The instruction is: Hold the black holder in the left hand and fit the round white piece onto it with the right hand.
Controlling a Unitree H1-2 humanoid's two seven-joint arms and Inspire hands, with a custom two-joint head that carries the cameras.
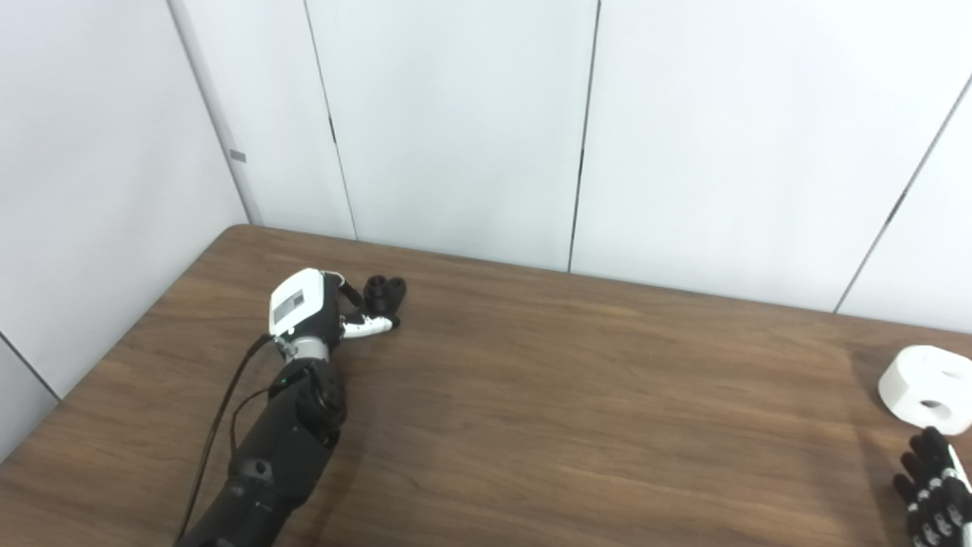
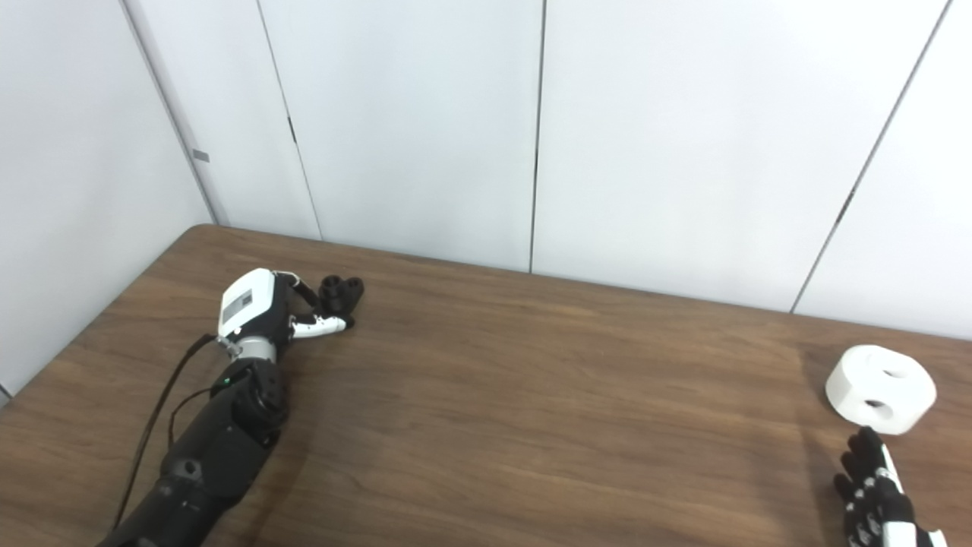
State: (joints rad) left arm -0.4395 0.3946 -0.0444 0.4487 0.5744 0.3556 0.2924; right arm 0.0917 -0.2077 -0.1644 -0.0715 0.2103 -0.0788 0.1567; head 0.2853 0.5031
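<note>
The black holder (image 1: 385,292) stands on the brown table (image 1: 577,395) at the far left, near the wall. My left hand (image 1: 323,308) lies right beside it, its fingers (image 1: 351,292) reaching the holder's left side and its thumb stretched out just below it; the hand is not closed around it. The round white piece (image 2: 881,389), with holes in its top and side, rests on the table at the far right. My right hand (image 2: 873,490) is open just in front of the white piece, fingertips pointing at it and a little short of it.
White wall panels (image 1: 456,129) stand behind the table's back edge and along its left side. The left arm (image 1: 281,441) with its black cable lies over the table's left part.
</note>
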